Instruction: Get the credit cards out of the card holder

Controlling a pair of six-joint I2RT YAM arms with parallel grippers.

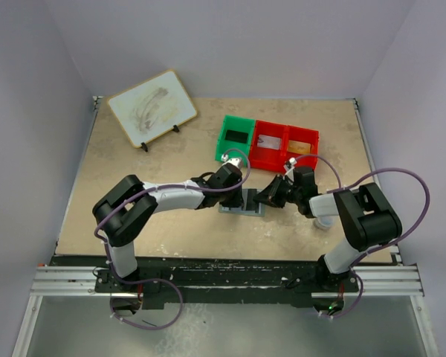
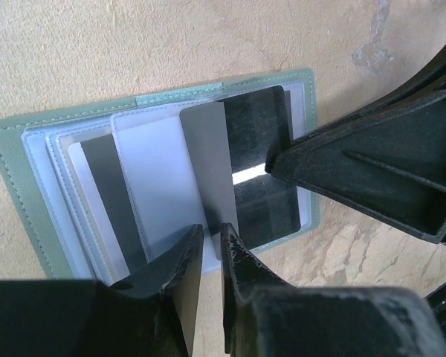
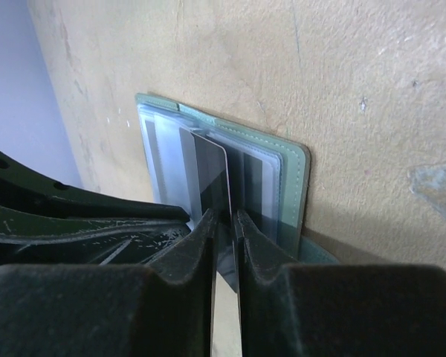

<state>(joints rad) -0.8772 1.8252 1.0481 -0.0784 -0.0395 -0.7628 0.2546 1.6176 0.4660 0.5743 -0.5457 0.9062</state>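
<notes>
**Fig.** Card removal, mid-step. The card holder (image 1: 232, 209) lies open like a book, flat on the table (image 1: 134, 216), approx. centre. It sits between the two arms, on the near side of the green bin (image 1: 224, 146) and red bins (image 1: 267, 161). Bin contents: a dark item in the green bin, a pale one and a tan one in the red bins. L gripper (image 1: 243, 195) comes in from the left and R gripper (image 1: 260, 199) from the right; both meet over the holder.

**L wrist view.** The green-edged holder shows pale clear sleeves facing up. A grey card (image 2: 204, 160) stands tilted up off the sleeves, its near end running into the narrow slot between the L fingers (image 2: 171, 275). The jaws are nearly together on either side of it; firm pinch vs. slack cannot be told. The R gripper's black tip is at a dark card (image 2: 264, 126) on the right panel, just beside the grey one.

**R wrist view.** A card runs between the R fingers (image 3: 201, 245), w/ the jaws set close about it. Firm grasp or loosened: cannot tell. Whether it is the same card as the L one can't be resolved.

**Progress (judgement).** Early to mid.
- **Done:** holder opened.
- **In hand:** one card partly raised, not yet clear of the holder.
- **Left:** free that card and set it down, then the rest. At least a sleeved card (image 2: 108, 201) shows in the left panel, plus the dark one. The sleeves are stacked, so more may lie beneath.
</notes>
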